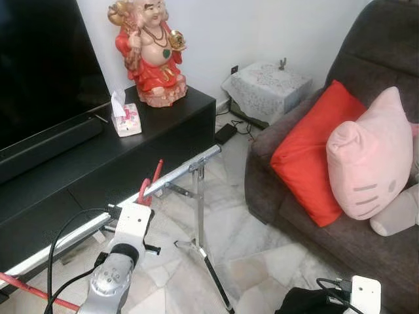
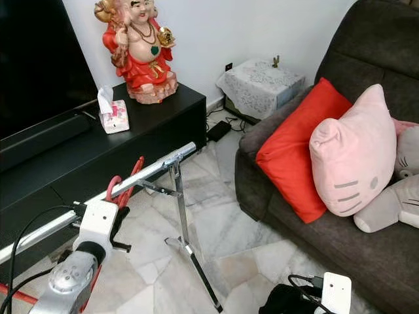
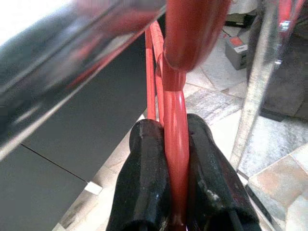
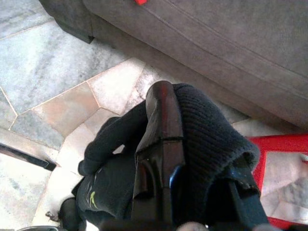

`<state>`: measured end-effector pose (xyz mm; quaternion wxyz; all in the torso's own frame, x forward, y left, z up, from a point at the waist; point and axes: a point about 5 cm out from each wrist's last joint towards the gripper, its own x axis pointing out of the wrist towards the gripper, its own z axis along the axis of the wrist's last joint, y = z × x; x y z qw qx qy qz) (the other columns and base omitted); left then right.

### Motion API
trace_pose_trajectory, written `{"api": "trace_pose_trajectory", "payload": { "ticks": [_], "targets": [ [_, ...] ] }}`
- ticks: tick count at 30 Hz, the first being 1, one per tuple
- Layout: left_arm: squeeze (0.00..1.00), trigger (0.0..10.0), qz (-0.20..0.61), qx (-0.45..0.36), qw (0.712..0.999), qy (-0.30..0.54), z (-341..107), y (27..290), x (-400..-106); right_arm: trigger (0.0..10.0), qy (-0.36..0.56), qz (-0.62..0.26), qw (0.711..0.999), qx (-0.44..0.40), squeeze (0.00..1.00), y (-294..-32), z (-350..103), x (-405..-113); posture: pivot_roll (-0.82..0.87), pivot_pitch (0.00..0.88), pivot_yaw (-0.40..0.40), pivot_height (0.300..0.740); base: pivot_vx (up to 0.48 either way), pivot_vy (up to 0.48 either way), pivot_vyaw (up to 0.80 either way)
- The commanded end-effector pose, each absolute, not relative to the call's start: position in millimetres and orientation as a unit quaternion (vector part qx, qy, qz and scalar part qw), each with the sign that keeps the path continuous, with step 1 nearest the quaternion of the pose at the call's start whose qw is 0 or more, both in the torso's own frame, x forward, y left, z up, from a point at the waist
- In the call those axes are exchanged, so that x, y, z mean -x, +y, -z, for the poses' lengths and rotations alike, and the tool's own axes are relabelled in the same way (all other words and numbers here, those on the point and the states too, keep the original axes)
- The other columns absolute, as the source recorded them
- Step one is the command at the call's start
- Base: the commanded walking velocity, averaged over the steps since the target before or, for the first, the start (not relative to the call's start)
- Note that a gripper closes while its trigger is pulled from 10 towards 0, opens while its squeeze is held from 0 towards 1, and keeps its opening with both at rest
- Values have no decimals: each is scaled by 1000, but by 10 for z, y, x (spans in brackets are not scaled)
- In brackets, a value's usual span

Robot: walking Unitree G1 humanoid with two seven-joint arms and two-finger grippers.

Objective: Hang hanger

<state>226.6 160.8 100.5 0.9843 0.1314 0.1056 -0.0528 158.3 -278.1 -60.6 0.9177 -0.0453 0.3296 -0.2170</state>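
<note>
Step in hand: seating the hook over the bar. Left tool (image 3: pixel 175 159) is closed tight on the red hanger (image 1: pixel 151 183), both black fingers (image 3: pixel 147 183) pressed against the plastic stem just below the hook. The hook curves up against the silver rail (image 1: pixel 186 169) of the clothes rack; in the left wrist view the hook end sits close beside the bar. Whether it already bears on the rail cannot be told from the head views, since the wrist housing covers the contact.

Right tool (image 4: pixel 163 144) hangs low by the floor, fingers pinched shut on a dark knitted garment (image 4: pixel 202 139).

Next move, as judged: lower the hanger slightly so the hook takes its weight on the rail, then part the fingers and back off along the stem without dragging the hook sideways. Risk: the rail is smooth and slopes in view, so a half-seated hook may slide or drop.

Containers: a tissue box (image 1: pixel 127 120) stands at the front edge of the black TV counter (image 1: pixel 183 124), one tissue sticking up from it. An open red frame stands beside the sofa (image 1: pixel 308 216); the floor shows through it.
</note>
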Motion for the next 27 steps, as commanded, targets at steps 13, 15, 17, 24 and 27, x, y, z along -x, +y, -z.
{"api": "trace_pose_trajectory", "payload": {
  "ticks": [13,15,17,24,27],
  "targets": [
    [0,10000,164,-205,963,49,-1084,1739,-1987,10000,334,216,916,45,0,-2777,617,-1569,-32,0,-16,740,0,0,0],
    [0,10000,206,-233,949,55,-1054,1726,-1931,10000,336,215,916,44,0,-2773,621,-1565,-28,0,-15,740,0,0,0],
    [0,10000,238,-257,935,61,-1025,1697,-1874,10000,336,215,916,44,0,-2767,624,-1564,-28,0,-14,740,0,0,0],
    [0,10000,286,-274,915,78,-972,1643,-1764,10000,336,216,916,41,0,-2764,625,-1562,-30,0,-9,740,0,0,0],
    [0,10000,286,-282,912,83,-951,1679,-1746,10000,336,216,916,42,0,-2765,626,-1561,-30,0,-9,740,0,0,0]
  ]
}}
